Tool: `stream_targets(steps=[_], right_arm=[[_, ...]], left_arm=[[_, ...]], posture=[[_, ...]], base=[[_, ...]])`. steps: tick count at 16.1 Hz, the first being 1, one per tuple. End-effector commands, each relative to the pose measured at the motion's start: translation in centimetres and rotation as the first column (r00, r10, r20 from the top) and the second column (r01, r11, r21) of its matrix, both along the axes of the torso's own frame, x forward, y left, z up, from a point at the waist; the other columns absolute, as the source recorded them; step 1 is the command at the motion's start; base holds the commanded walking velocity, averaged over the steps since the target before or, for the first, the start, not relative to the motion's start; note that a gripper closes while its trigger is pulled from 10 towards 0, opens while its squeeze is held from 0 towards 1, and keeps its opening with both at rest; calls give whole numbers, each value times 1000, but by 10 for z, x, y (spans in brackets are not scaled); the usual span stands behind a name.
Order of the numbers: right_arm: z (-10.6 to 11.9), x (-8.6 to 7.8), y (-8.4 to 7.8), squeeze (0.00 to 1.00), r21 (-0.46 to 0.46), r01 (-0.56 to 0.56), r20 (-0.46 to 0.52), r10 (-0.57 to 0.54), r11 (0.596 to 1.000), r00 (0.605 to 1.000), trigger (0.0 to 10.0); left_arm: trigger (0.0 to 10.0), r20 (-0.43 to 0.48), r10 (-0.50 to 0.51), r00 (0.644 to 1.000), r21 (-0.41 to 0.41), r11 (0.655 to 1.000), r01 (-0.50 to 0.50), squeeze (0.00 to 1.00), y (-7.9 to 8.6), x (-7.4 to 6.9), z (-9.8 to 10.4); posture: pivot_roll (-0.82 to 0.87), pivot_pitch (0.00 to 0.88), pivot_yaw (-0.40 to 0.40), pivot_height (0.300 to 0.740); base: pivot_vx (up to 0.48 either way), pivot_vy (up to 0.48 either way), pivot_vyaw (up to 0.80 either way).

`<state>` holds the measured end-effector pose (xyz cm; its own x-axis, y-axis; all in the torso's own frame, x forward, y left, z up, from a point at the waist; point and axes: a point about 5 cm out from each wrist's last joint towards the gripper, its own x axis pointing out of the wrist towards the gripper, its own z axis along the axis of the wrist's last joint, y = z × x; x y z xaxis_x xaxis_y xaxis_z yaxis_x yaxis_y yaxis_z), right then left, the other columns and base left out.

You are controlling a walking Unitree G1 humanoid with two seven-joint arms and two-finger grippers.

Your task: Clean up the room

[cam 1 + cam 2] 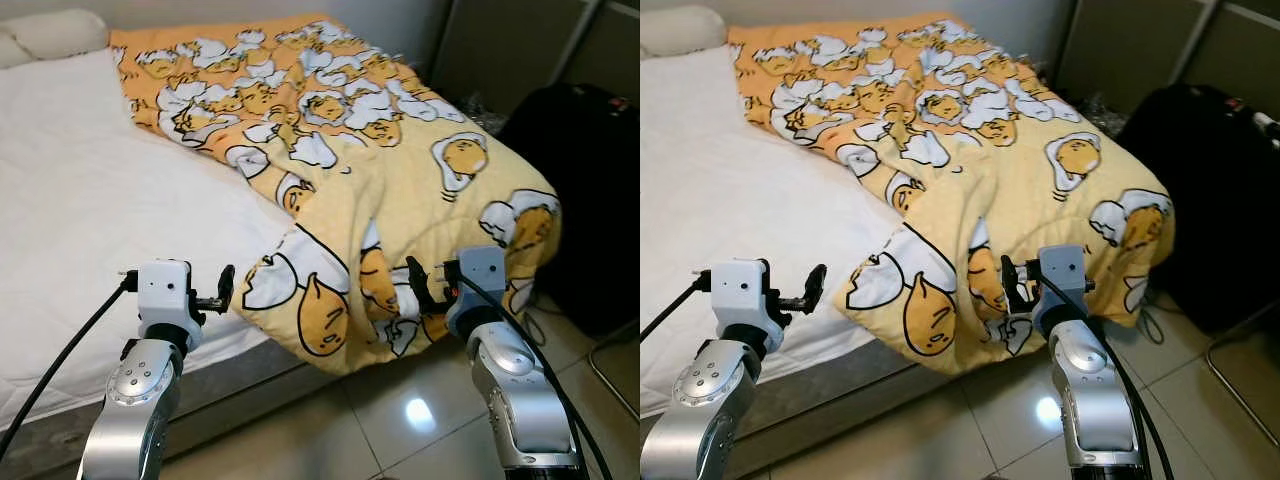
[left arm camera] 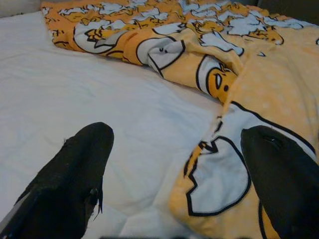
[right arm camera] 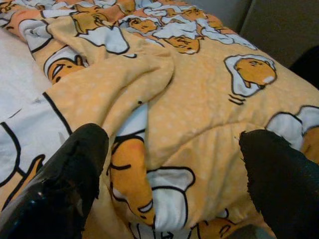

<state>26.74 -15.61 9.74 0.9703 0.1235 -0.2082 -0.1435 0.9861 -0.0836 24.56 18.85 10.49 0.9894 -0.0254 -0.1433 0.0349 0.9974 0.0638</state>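
Observation:
A yellow and orange blanket (image 1: 380, 170) with egg cartoon prints lies rumpled across the right half of the bed, its corner hanging over the foot edge toward the floor. My left gripper (image 1: 226, 290) is open at the bed's edge, right beside the blanket's lower left hem (image 2: 214, 184). My right gripper (image 1: 418, 284) is open too, its fingers (image 3: 75, 179) in the air just short of the drooping blanket, not touching it.
The white mattress (image 1: 90, 200) is bare on the left, with a pillow (image 1: 55, 32) at the head. A black suitcase (image 1: 590, 190) stands right of the bed. Glossy tiled floor (image 1: 400, 420) lies below, and a metal frame (image 1: 612, 360) at far right.

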Motion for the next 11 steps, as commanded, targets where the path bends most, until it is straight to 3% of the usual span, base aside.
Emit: stream_targets(steps=[1, 7, 8, 9, 10, 11], right_arm=[[-6, 4, 18, 1000, 8, -135, -47, 135, 991, 990, 10000], [-7, 7, 20, 1000, -13, -151, -50, 150, 989, 987, 10000], [-8, 8, 17, 1000, -15, -126, -48, 125, 992, 991, 10000], [-8, 8, 14, 859, -8, -98, -53, 97, 995, 994, 10000], [-9, 8, 11, 271, -19, -89, -58, 88, 996, 994, 10000], [-9, 7, 8, 51, -29, -76, -54, 74, 997, 996, 10000]], left_arm=[[10000, 21, -6, 1000, 21, 1000, 6, 525, 3, 4, 4], [10000, 27, -3, 1000, 22, 1000, 2, 525, 4, 6, 4], [10000, 28, -4, 1000, 22, 1000, 3, 525, 5, 7, 5], [10000, 28, -7, 1000, 22, 1000, 7, 522, 4, 7, 4], [10000, 25, -21, 999, 20, 1000, 21, 518, 2, 8, 4], [10000, 19, -49, 999, 17, 999, 48, 518, -1, 9, 3]], posture=[[-32, 0, -31, 740], [-35, 0, -31, 740], [-37, 0, -32, 740], [-38, 0, -31, 740], [-39, 0, -32, 740], [-43, 0, -32, 740]], base=[[382, 0, 800], [383, 0, 800], [379, 0, 0], [379, 0, 0], [382, 0, 0], [379, 0, 0]])
